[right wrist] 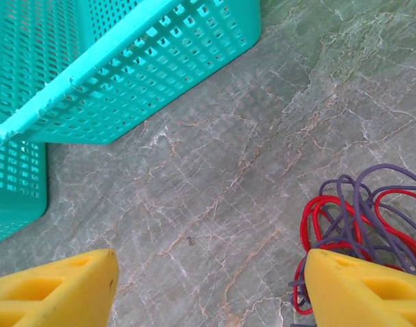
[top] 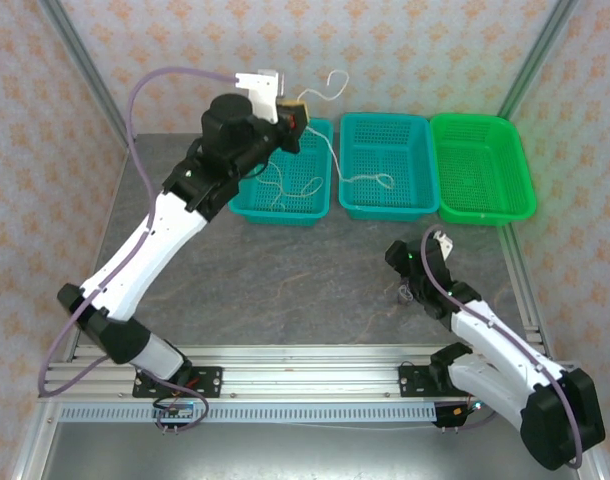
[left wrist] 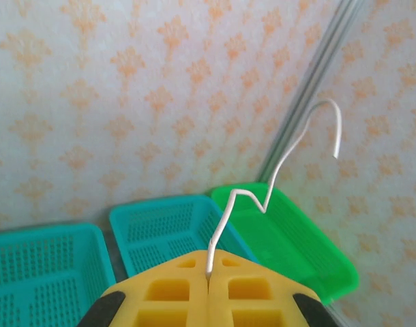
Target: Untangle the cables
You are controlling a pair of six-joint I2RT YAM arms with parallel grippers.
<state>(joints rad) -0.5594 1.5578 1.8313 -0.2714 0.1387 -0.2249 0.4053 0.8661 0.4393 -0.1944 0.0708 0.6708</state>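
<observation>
**Counts.** Two arms, two grippers, three baskets, and three cables told apart by colour.

**Baskets.** Set in a row along the far edge of the table (top: pixel 285 290), side by side: left teal basket (top: pixel 280 213), middle teal basket (top: pixel 385 212) and green basket (top: pixel 485 217).

**White cable** (left wrist: pixel 262 203). Thin and string-like, with stiff kinks and a hooked free end.
- Clamped between the closed yellow fingers of the left gripper (left wrist: pixel 208 278) and rising from their tips against the patterned wall.
- In the top view, held high over the far rim of the left teal basket. From there it runs down to the right into the middle teal basket and ends in a small loop on the mesh floor.
- Further pale curls on the floor of the left teal basket; same cable or another, impossible to tell.

**Red cable** (right wrist: pixel 316 221) and **dark purplish cable** (right wrist: pixel 361 194). Both thin and coiled into several loops, wound through each other in one small bundle.
- Lying on the table at the near right, apart from the baskets.
- Partly hidden behind, the finger at the right of the right wrist view.

**Right gripper** (right wrist: pixel 211 272). Fingers spread wide apart, low over the table, holding nothing. Bare marbled surface between the fingertips, with the bundle to one side of the gap rather than inside it.
</observation>
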